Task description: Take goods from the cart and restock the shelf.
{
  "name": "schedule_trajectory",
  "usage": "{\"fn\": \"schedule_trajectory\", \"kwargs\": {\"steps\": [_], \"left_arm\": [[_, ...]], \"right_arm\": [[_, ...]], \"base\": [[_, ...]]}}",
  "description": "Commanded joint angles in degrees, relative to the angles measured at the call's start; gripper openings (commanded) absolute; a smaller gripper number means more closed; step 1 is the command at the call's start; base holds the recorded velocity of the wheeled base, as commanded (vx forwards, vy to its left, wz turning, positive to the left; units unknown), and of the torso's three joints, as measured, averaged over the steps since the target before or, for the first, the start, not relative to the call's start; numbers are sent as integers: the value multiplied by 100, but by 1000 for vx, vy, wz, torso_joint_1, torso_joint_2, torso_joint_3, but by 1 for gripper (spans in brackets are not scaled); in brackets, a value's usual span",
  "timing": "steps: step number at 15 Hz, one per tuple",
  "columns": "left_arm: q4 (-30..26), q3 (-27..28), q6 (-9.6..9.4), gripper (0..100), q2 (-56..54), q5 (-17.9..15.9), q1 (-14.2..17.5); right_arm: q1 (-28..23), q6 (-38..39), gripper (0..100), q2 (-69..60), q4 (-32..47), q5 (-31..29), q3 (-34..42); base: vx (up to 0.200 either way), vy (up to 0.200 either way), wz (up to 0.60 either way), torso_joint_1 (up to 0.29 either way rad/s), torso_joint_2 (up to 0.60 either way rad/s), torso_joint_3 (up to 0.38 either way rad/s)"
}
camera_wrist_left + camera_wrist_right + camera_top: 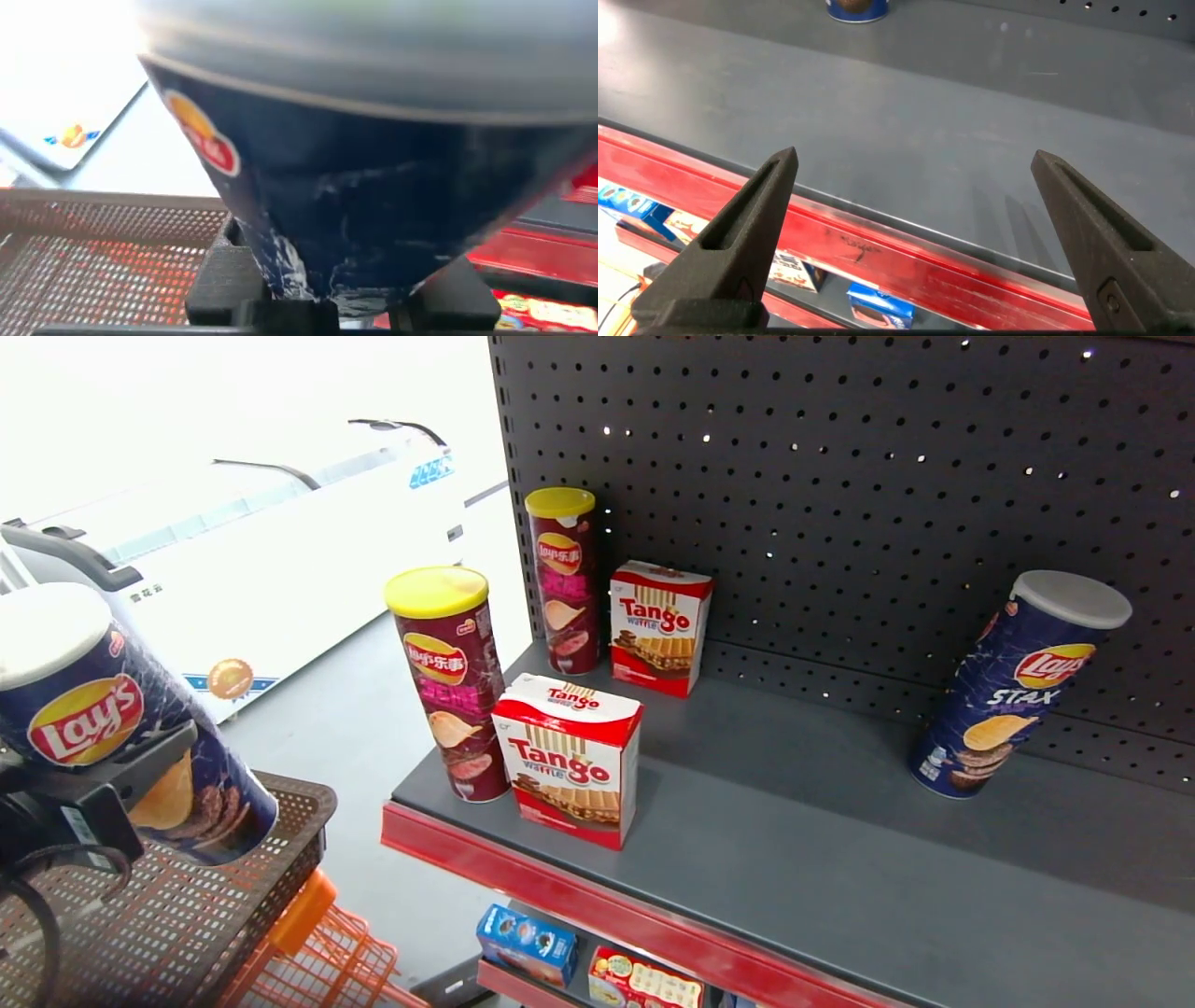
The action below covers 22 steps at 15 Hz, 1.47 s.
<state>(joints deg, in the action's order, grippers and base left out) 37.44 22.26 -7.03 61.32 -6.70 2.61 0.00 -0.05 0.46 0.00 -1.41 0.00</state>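
Observation:
My left gripper [98,784] is shut on a dark blue chips can [112,709] with a white lid, held tilted above the cart basket [215,905] at the far left. In the left wrist view the can [374,187] sits between the black fingers [234,285]. On the grey shelf [794,840] a second blue can [1018,686] stands near the pegboard at the right. My right gripper [915,163] is open and holds nothing, hanging over the shelf's red front edge [878,252]; the standing can's base [857,7] shows far off.
Two maroon cans with yellow lids [448,681] [563,579] and two red-and-white wafer boxes [569,761] [658,627] stand at the shelf's left end. The lower shelf holds small boxes [527,943]. A white freezer [280,551] stands behind the cart. The shelf's middle is bare.

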Motion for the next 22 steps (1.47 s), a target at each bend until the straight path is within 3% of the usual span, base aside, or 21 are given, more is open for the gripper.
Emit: {"fn": "schedule_trajectory", "kwargs": {"steps": [1,3,6,9,15,17,22], "left_arm": [[9,-108,18,0,-296,-112,-155],[9,-231,255,0,-507,-244,-287],[0,-248,405,0,-551,-665,-463],[18,-477,413,0,-560,-701,-472],[36,-468,413,0,-322,-727,-1324],[44,-415,413,0,-208,-1017,-1509],[18,-372,405,0,-76,-1456,-1535]], "right_arm": [[0,5,100,6,0,1,0],[0,-4,100,6,0,1,0],[0,5,100,6,0,1,0],[0,-4,100,6,0,1,0],[0,-4,100,6,0,1,0],[0,-4,100,6,0,1,0],[0,-13,100,6,0,18,0]], "base": [[0,0,0,0,0,0],[0,0,0,0,0,0],[0,0,0,0,0,0],[0,0,0,0,0,0],[0,0,0,0,0,0],[0,0,0,0,0,0],[0,0,0,0,0,0]]}}
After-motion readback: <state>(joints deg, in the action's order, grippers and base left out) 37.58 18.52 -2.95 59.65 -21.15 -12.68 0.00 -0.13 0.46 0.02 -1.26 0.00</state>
